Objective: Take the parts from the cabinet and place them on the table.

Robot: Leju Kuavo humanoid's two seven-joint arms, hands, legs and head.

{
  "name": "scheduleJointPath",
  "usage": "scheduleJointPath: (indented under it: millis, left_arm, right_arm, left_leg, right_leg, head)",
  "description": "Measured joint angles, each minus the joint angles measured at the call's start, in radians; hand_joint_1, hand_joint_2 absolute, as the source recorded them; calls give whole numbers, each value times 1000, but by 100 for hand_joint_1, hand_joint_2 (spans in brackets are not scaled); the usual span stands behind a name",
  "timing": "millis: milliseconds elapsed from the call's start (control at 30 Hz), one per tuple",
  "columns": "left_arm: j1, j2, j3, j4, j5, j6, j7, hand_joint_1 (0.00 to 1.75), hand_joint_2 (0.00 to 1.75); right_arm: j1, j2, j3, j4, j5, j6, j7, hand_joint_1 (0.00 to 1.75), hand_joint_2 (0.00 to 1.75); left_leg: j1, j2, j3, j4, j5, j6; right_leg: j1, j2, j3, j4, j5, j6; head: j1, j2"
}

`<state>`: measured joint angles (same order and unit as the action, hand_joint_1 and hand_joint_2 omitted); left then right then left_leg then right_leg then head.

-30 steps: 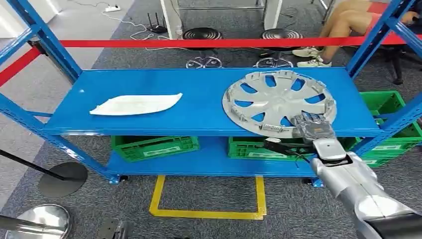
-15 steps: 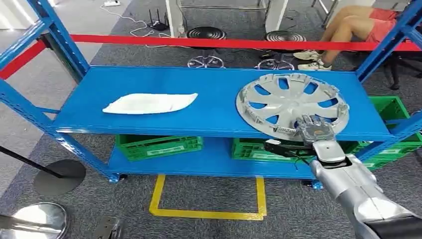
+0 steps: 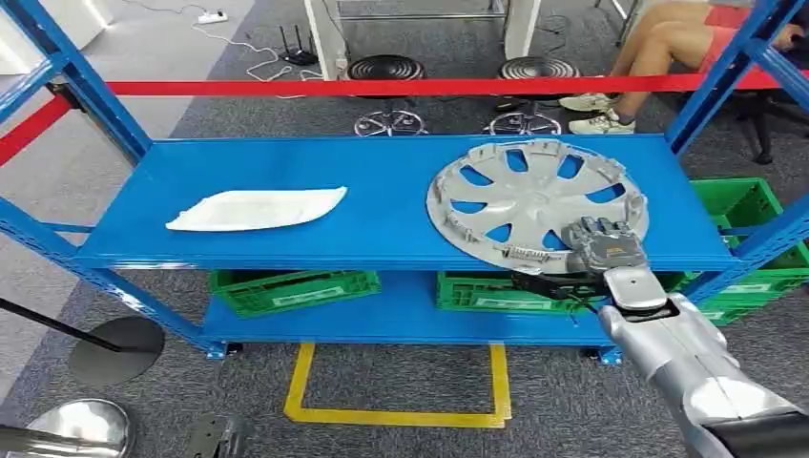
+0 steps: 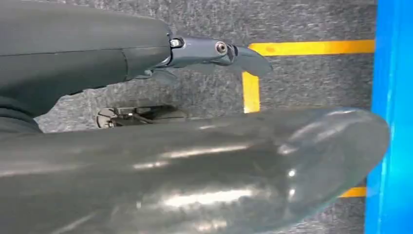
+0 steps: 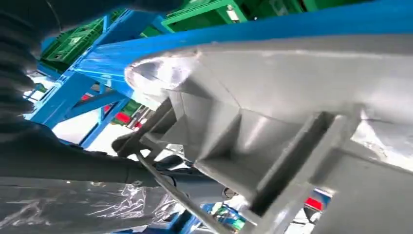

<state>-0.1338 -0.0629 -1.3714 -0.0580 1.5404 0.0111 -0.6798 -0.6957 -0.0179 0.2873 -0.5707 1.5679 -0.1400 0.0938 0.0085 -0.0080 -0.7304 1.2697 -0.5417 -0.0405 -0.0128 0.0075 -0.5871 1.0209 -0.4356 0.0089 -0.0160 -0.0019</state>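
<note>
Right hand [image 3: 603,245] gripping hubcap [image 3: 534,198] rim — blue shelf [image 3: 382,205] (front edge)

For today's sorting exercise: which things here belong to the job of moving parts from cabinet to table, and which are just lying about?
Job: hubcap, white part, blue shelf, right hand at the hubcap's rim.

Lying about: green crates, red tape, yellow floor marking.

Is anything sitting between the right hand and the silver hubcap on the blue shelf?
Nothing visible does. The right hand already rests on the near rim of the silver plastic hubcap, at the front edge of the blue metal shelf.
</note>
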Motion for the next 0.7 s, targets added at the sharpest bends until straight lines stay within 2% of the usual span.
scheduleJointPath:
  millis: [33, 67, 100, 167, 200, 233, 267, 333, 367, 400, 433, 467, 500, 567, 600, 700]
  left_arm:
    - [2, -1, 0, 0, 0, 2, 0, 0, 0]
    - [3, -1, 0, 0, 0, 3, 1, 0, 0]
    - [3, 0, 0, 0, 0, 3, 1, 0, 0]
    - [1, 2, 0, 0, 0, 4, 1, 0, 0]
    - [1, 0, 0, 0, 0, 5, 1, 0, 0]
    - [-2, 0, 0, 0, 0, 7, 1, 0, 0]
    - [-2, 0, 0, 0, 0, 7, 1, 0, 0]
    - [-3, -2, 0, 0, 0, 11, 1, 0, 0]
    - [-3, -2, 0, 0, 0, 13, 1, 0, 0]
    - [-3, 0, 0, 0, 0, 16, 1, 0, 0]
    - [-4, 1, -1, 0, 0, 17, 1, 0, 0]
    - [-5, 0, -1, 0, 0, 17, 1, 0, 0]
    - [-6, 0, -1, 0, 0, 17, 1, 0, 0]
    - [-9, 0, -1, 0, 0, 20, 1, 0, 0]
    - [-11, 0, -1, 0, 0, 20, 1, 0, 0]
    - [-11, 0, -2, 0, 0, 20, 1, 0, 0]
  right_arm:
    - [1, 0, 0, 0, 0, 2, 0, 0, 175]
    - [2, 0, 0, 0, 0, 3, 0, 0, 175]
    - [2, 0, 0, 0, 0, 3, 0, 175, 175]
    - [3, 0, 0, 0, 0, 6, 0, 175, 175]
    - [2, 0, 0, 0, 0, 6, 0, 175, 175]
    - [2, -1, 0, 0, 0, 6, 0, 175, 175]
    - [3, -1, 0, 0, 0, 5, -2, 175, 175]
    - [4, -2, -2, 0, 0, 2, -6, 175, 175]
    - [8, -2, -4, -3, 0, 1, -8, 175, 175]
    - [15, -4, -7, -3, 0, 0, -6, 175, 175]
    - [16, -4, -8, -4, 0, -6, -8, 175, 175]
    - [16, -4, -8, -8, 0, -8, -12, 175, 175]
    - [16, -4, -8, -11, 0, -8, -14, 175, 175]
    - [18, -4, -9, -16, 0, -8, -17, 175, 175]
    - [17, -4, -9, -18, 0, -9, -19, 175, 175]
    - [17, -7, -10, -23, 0, -12, -24, 175, 175]
  left_leg:
    - [0, 0, -33, 44, 0, 0]
    - [0, 0, -38, 33, 30, 0]
    - [1, 0, -21, -18, 75, 1]
    - [1, 2, 56, -191, 173, 5]
    - [2, 5, 83, -249, 188, 6]
    - [3, 2, 96, -283, 171, 12]
    - [2, 2, 92, -277, 170, 17]
    - [-1, 1, 93, -277, 167, 30]
    - [5, 1, 100, -283, 169, 37]
    - [-1, 2, 102, -280, 168, 35]
    - [-2, 2, 104, -277, 163, 33]
    - [-6, 4, 104, -278, 164, 35]
    - [-6, 7, 104, -277, 162, 35]
    - [-7, 11, 103, -277, 160, 38]
    - [-7, 11, 103, -277, 160, 38]
    - [-7, 11, 104, -277, 161, 40]
  right_leg:
    - [0, 1, 2, 0, -2, -1]
    - [0, 3, 6, 0, -5, -1]
    - [-1, 3, 11, 0, -8, 1]
    - [-3, 5, 24, 0, -17, 8]
    - [1, 6, 23, 1, -21, 14]
    - [8, 10, 19, 9, -30, 21]
    - [8, 10, 18, 3, -29, 26]
    - [4, 10, 24, -6, -30, 38]
    - [3, 8, 19, -3, -34, 44]
    - [6, 3, 20, 9, -38, 45]
    - [8, 0, 27, -7, -16, 10]
    - [7, -1, 32, -7, -32, -10]
    - [6, 1, 30, -8, -22, -1]
    - [5, 3, 33, -19, -20, 23]
    - [4, 3, 33, -21, -21, 30]
    - [4, 1, 24, -23, -22, 39]
  head:
    - [-1, 0]
    - [-1, 0]
    - [-1, 0]
    - [-1, 0]
    - [-2, 0]
    - [-4, 0]
    - [3, 0]
    - [3, 0]
    - [1, 0]
    - [8, 0]
    - [16, 0]
    - [10, 0]
    - [14, 0]
    - [13, 0]
    - [12, 0]
    - [12, 0]
